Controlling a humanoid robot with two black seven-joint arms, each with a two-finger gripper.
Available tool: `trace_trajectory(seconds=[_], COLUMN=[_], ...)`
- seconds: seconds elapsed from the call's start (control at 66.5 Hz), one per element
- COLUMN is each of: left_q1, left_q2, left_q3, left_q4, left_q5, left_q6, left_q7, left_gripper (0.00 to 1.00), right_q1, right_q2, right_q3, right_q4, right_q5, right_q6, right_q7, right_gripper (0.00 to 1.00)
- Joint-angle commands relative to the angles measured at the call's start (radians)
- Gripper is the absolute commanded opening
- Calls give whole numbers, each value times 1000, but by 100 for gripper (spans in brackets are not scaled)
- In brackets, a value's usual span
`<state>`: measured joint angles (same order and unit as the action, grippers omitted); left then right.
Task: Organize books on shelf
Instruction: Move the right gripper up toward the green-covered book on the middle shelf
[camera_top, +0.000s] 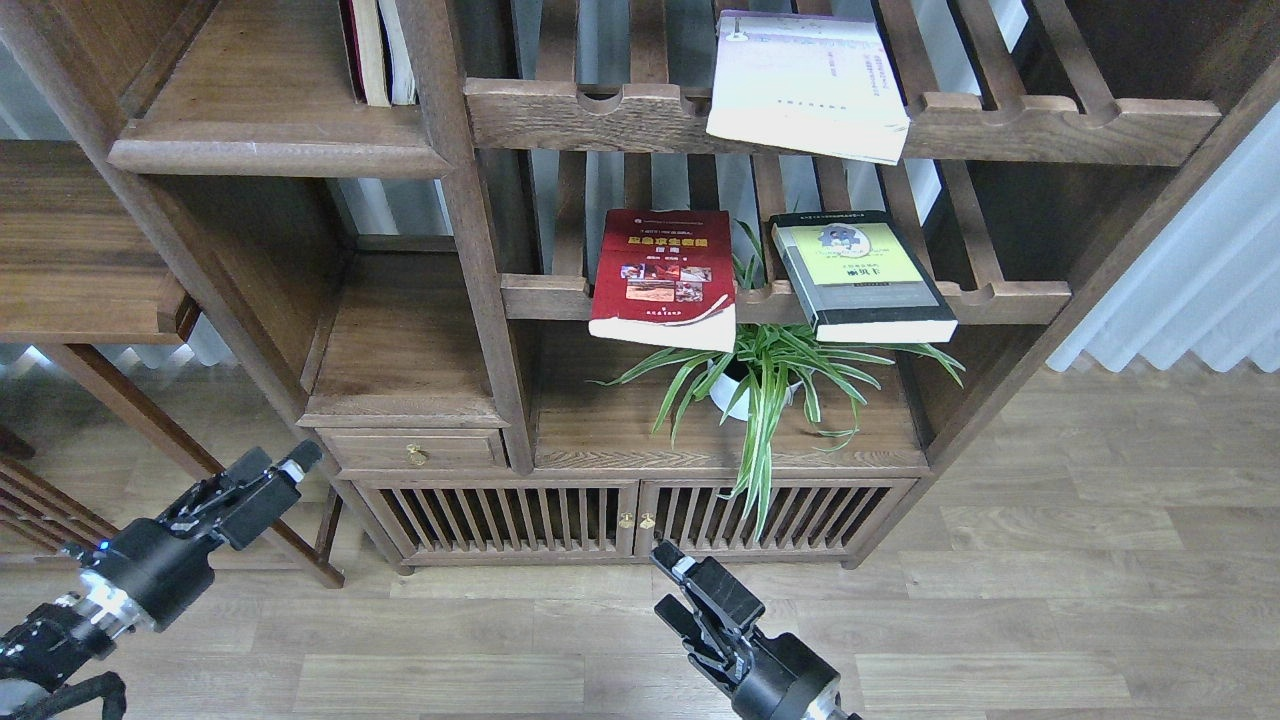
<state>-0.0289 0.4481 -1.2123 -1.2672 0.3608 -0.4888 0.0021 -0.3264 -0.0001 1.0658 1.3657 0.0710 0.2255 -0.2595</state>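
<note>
A red book (662, 275) lies flat on the middle slatted rack, its front edge hanging over the rail. Right of it on the same rack lies the thick yellow-green-and-grey book (858, 275). The pale white paperback (808, 85) rests tilted on the upper slatted rack. The solid dark-brown shelf (270, 150) is at the upper left, with a few upright books (378, 50) at its right end. My left gripper (300, 460) hovers low at the left. Low in the centre is my right gripper (672, 562). Both are far below the books and hold nothing. Their dark fingers don't overlap.
A potted spider plant (760, 385) stands on the cabinet top below the red book, its leaves reaching up between the two books and down over the cabinet doors (640, 515). A small drawer (415, 452) sits left of it. Wooden furniture (70, 250) stands at the left, curtains at the right.
</note>
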Motion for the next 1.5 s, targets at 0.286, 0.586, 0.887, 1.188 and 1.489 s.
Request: trace_trajectory(seconds=[0.286, 0.586, 0.887, 1.188, 1.489], left_q1=[-69, -71, -55, -37, -31], left_q2=[4, -2, -6, 0, -43], left_q3=[-39, -52, -68, -203, -230], left_q4=[60, 77, 80, 111, 157], left_q5=[0, -26, -69, -132, -155], left_q6=[0, 0, 0, 0, 0], left_q7=[107, 108, 107, 107, 107], left_gripper=[100, 100, 100, 100, 100], right_q1=[127, 193, 339, 352, 322], right_q2=[-3, -5, -25, -15, -31], right_q3=[28, 10, -66, -63, -98], right_q4=[-108, -211, -250, -290, -307], right_q5=[-2, -4, -4, -2, -4], right_q6=[146, 263, 263, 263, 263], right_q7=[0, -3, -4, 3, -6], right_gripper=[99, 99, 99, 99, 99])
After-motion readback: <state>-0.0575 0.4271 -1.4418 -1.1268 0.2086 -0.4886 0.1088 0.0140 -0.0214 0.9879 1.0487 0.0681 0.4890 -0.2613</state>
